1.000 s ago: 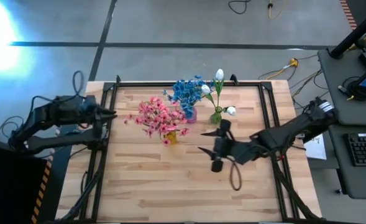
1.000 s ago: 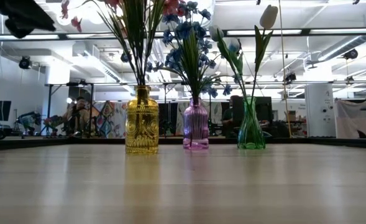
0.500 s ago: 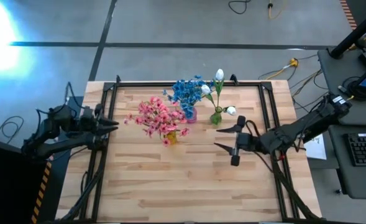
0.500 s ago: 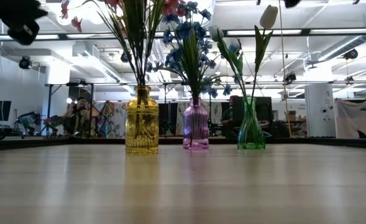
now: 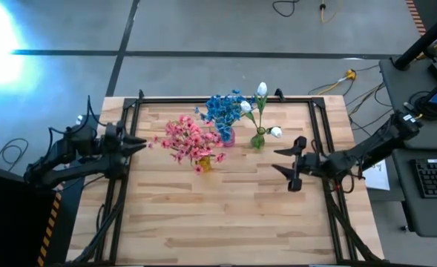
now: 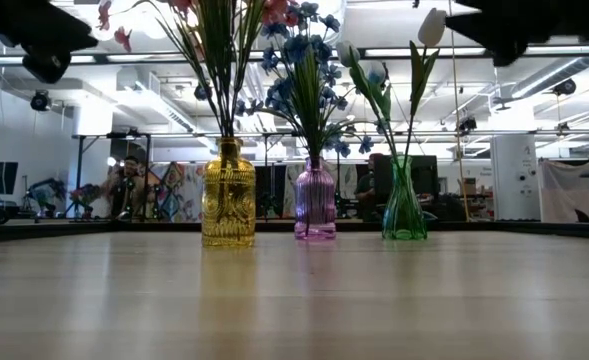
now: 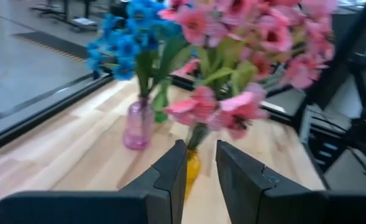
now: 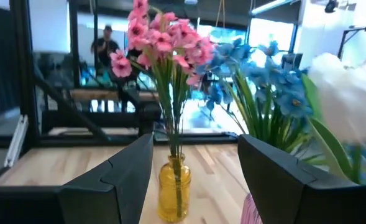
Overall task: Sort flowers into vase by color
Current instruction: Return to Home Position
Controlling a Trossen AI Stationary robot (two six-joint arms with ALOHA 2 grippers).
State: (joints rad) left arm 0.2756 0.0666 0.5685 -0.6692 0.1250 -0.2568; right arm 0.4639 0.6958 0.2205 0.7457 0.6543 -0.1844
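Note:
Three glass vases stand on their bases in a row at the table's far middle. The yellow vase (image 5: 203, 164) (image 6: 228, 195) holds pink blossom sprays (image 5: 188, 139). The purple vase (image 5: 228, 138) (image 6: 315, 203) holds blue blossoms (image 5: 222, 109). The green vase (image 5: 257, 140) (image 6: 403, 200) holds white tulip buds (image 5: 262, 90). My left gripper (image 5: 138, 142) (image 7: 200, 155) hovers at the table's left edge, pointing at the pink sprays, open by a narrow gap. My right gripper (image 5: 277, 160) (image 8: 195, 146) hovers right of the vases, open wide and empty, facing them.
A black frame rail (image 5: 122, 185) runs along the table's left side and another (image 5: 329, 200) along its right. Bare wooden tabletop (image 5: 218, 215) lies on the near side of the vases. A desk with a keyboard (image 5: 433, 178) stands beyond the right edge.
My right gripper has drawn back from the table's middle toward its right edge, staying open and empty, and has turned to face the vases. My left gripper has shifted slightly at the left edge. The vases and flowers have kept still.

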